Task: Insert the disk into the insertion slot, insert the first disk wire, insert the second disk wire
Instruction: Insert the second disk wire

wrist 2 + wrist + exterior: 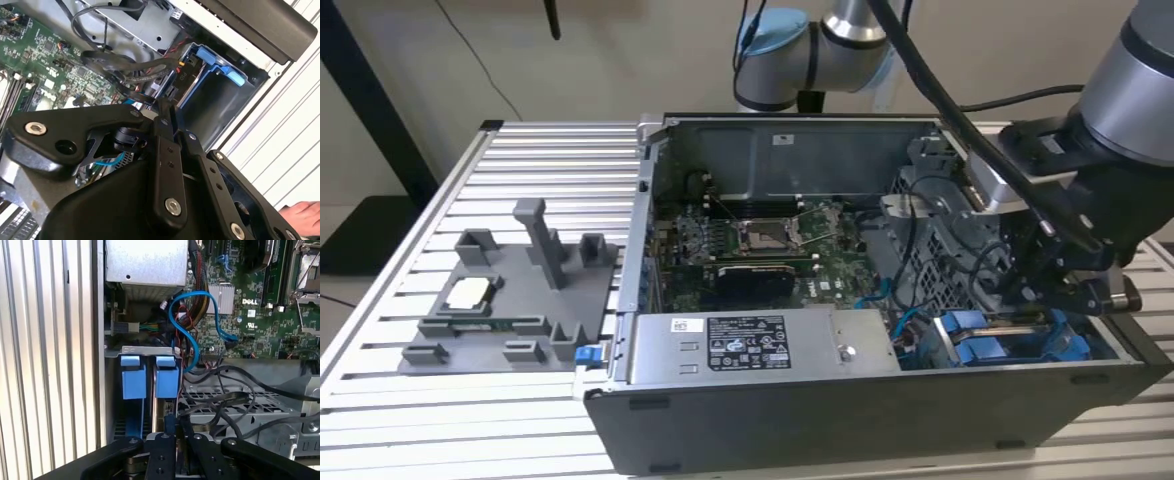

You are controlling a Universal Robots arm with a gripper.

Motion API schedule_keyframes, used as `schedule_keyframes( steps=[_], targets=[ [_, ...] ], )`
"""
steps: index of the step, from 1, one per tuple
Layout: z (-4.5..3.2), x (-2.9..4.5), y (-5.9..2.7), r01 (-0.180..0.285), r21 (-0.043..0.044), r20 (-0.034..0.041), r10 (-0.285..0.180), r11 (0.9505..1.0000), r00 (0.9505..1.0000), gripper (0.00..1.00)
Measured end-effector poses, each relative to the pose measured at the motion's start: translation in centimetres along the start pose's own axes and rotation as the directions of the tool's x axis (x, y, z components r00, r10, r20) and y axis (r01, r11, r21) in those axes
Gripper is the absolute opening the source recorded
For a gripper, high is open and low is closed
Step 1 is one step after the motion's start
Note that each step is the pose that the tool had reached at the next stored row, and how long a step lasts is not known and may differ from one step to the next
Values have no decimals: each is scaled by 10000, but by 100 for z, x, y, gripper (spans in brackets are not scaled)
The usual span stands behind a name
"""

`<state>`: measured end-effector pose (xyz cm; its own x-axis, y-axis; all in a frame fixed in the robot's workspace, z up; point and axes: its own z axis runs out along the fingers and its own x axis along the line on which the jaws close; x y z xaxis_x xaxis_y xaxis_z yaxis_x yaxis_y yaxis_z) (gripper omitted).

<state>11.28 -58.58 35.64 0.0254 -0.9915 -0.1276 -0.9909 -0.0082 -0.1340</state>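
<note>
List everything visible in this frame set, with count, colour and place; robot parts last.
Computer case: one, dark grey, open, on the slatted table.
Motherboard: one, green, on the case floor.
Power-supply box: one, grey, labelled, at the case's front wall.
Blue carriers: two, side by side in the drive bay below the gripper.
Blue cable: one, looping over the motherboard.
Fixture tray: one, grey, exterior view's left of the case.
Gripper: one, black, over the drive bay.
</note>
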Motion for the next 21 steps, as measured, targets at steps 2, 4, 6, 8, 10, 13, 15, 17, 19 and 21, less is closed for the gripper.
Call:
schedule_keyframes(
  steps=[2, 4, 6, 8, 10, 13, 15, 17, 19, 21],
  targets=[
    [25, 3, 2, 1, 22, -13, -1, 10000, 10000, 16],
    [48, 4, 7, -15, 31, -22, 15, 10000, 10000, 16],
    [70, 6, 9, -33, 36, -25, 33, 10000, 10000, 16],
    [82, 7, 9, -41, 40, -49, 41, 10000, 10000, 16],
    [98, 10, -2, -43, 42, -66, 43, 10000, 10000, 16],
    [118, 13, -27, -40, 41, -80, 40, 10000, 10000, 16],
    [124, 13, -31, -39, 43, -81, 40, 10000, 10000, 16],
    [136, 15, -29, -41, 45, -78, 41, 10000, 10000, 16],
    [147, 16, -28, -40, 48, -79, 40, 10000, 10000, 16],
    [157, 16, -27, -39, 51, -79, 39, 10000, 10000, 16]
  ],
)
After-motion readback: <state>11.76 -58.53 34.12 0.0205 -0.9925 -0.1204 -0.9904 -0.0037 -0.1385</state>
